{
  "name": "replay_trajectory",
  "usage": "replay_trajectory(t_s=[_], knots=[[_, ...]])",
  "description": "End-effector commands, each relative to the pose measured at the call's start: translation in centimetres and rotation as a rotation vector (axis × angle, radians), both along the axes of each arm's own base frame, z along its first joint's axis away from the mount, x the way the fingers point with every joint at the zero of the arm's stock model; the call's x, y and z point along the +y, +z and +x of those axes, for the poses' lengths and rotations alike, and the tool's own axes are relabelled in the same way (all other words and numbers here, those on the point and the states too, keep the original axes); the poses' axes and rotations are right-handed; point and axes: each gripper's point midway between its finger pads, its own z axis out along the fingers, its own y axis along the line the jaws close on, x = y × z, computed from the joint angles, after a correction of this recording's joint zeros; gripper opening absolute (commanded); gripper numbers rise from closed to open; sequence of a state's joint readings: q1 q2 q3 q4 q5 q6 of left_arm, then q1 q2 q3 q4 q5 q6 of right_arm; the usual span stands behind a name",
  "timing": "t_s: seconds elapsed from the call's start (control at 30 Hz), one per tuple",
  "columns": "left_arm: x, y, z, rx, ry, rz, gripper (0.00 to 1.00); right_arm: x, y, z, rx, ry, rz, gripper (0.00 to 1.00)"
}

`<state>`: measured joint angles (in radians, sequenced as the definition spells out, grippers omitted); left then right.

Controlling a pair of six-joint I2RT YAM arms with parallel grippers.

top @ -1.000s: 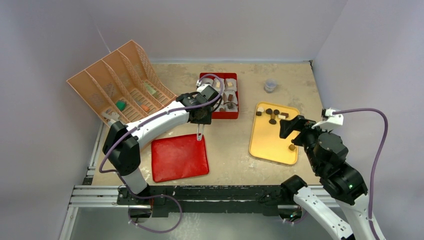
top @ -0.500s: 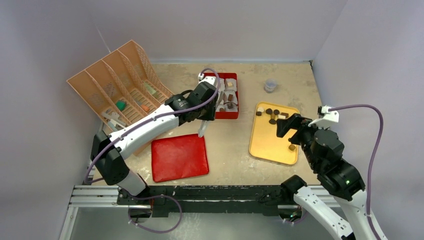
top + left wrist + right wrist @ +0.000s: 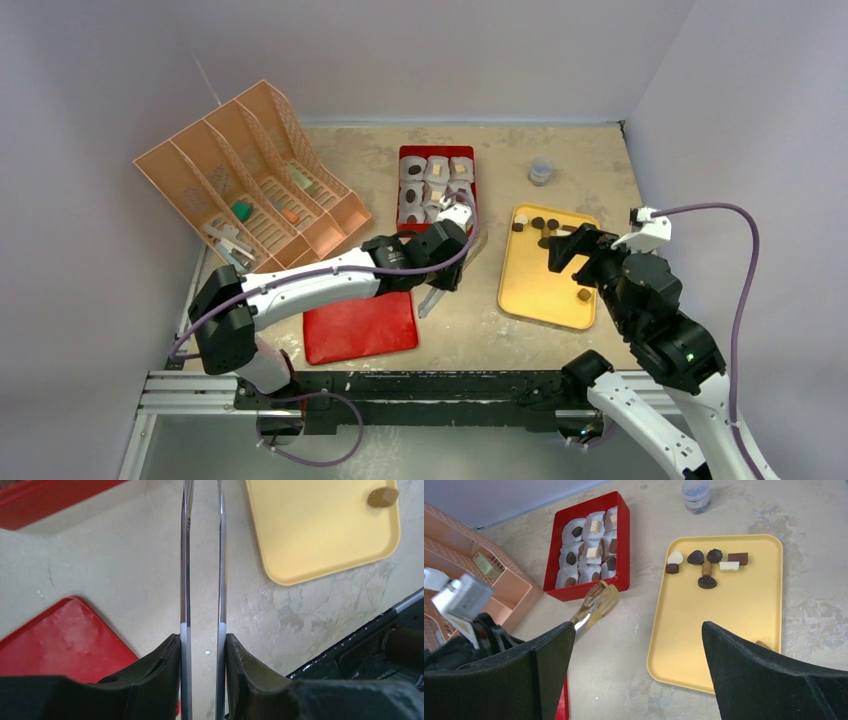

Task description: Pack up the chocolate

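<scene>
- Both arms have white link shells joined by black joint housings.
- A purple cable loops along each arm to a small white wrist block.
- The left gripper [image 3: 202,510] carries two long, thin metal blades in black mounts.
- The right gripper [image 3: 634,660] has broad matte black fingers [image 3: 769,675].

The left arm is reaching forward and to the right, low over the table, its white forearm lying almost level. The left gripper [image 3: 432,296] is holding a pair of metal tweezers [image 3: 202,580], its black fingers [image 3: 150,667] pressing on the blades, which are running nearly parallel with a narrow gap between them. The right arm is rising from its base with the elbow bent, and the right gripper [image 3: 634,672] is pointing mostly forward and slightly down, its jaws spread wide apart.
</scene>
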<state>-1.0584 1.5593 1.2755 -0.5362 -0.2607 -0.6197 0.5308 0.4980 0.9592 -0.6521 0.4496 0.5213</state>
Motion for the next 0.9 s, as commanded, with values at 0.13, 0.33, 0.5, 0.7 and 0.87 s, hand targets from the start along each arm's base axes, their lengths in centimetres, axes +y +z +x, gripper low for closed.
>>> replay_trajectory(t_s=[0.13,0.33,0.5,0.7,0.87], knots=[[-2.2,-2.6,-0.1,-0.021,0.044,-0.108,0.33,0.1,0.9,0.1,-0.022,-0.018,0.059,0.99],[-2.0,-5.7,0.4,-0.025,0.093,-0.052,0.34,0.2,0.9,0.1,-0.019,-0.016,0.064,0.99],[-2.7,-8.0,0.0,-0.005,0.097,-0.036,0.35,0.3,0.7,0.2,-0.012,-0.018,0.066,0.99],[-2.6,-9.7,0.1,0.014,0.137,-0.028,0.4,0.6,0.7,0.4,-0.007,-0.008,0.065,0.99],[-2.8,-11.0,-0.6,0.053,0.124,-0.025,0.45,0.8,0.3,0.6,0.002,-0.012,0.07,0.98]])
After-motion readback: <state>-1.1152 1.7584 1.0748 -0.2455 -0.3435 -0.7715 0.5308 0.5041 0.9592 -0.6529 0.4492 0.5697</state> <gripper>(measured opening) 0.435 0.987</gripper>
